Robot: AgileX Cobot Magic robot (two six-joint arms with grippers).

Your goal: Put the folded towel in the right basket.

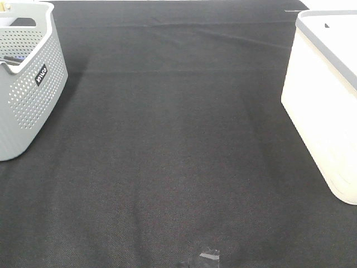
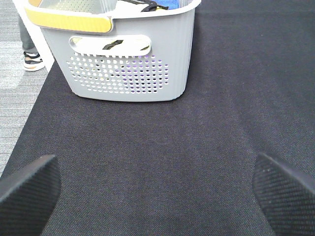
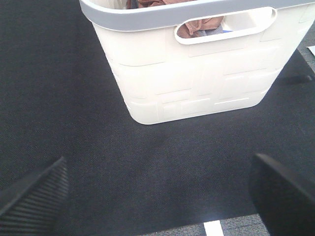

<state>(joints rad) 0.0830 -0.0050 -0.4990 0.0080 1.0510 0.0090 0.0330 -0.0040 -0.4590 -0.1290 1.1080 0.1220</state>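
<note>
The right basket is white with a grey rim and stands at the right edge of the black mat. It fills only the upper part of the right wrist view. The folded towel, rust-brown, lies inside it and shows through the handle slot and just over the rim. My right gripper is open and empty, well above the mat a short way from that basket. My left gripper is open and empty, facing the grey basket. Neither arm shows in the exterior high view.
A grey round-hole basket with a black label stands at the left; the left wrist view shows items in it. A person's shoe is beside it on the floor. A tape piece lies near the mat's front edge.
</note>
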